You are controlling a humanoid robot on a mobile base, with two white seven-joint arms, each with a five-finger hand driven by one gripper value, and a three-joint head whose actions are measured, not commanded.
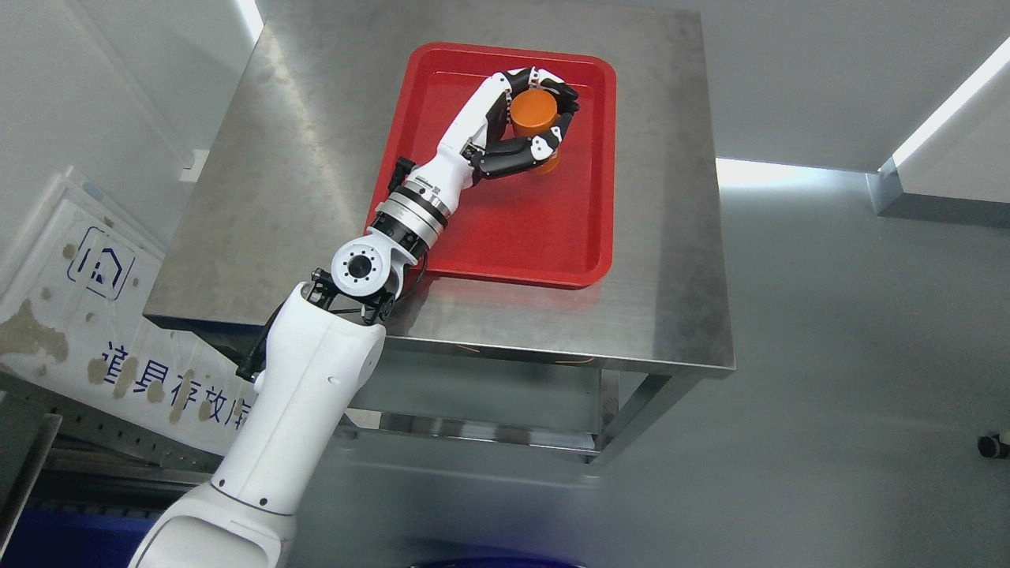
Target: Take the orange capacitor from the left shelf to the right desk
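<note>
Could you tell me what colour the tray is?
Red; the tray shows best in the head view.

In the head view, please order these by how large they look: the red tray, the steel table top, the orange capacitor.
1. steel table top
2. red tray
3. orange capacitor, partly hidden by the left hand closed around it.

Table: a brushed stainless steel table (316,158) with a square top, seen from above; a lower crossbar and steel legs (623,410) are seen beneath its front edge.
Floor: a smooth grey floor (852,379), glossy, on which bright strips of light (947,110) are reflected.
Left side: a white panel (87,315) with blue printed characters and brown stains is leaned near the table.
Lower right: a small black caster (993,446) is seen at the picture's edge.
</note>
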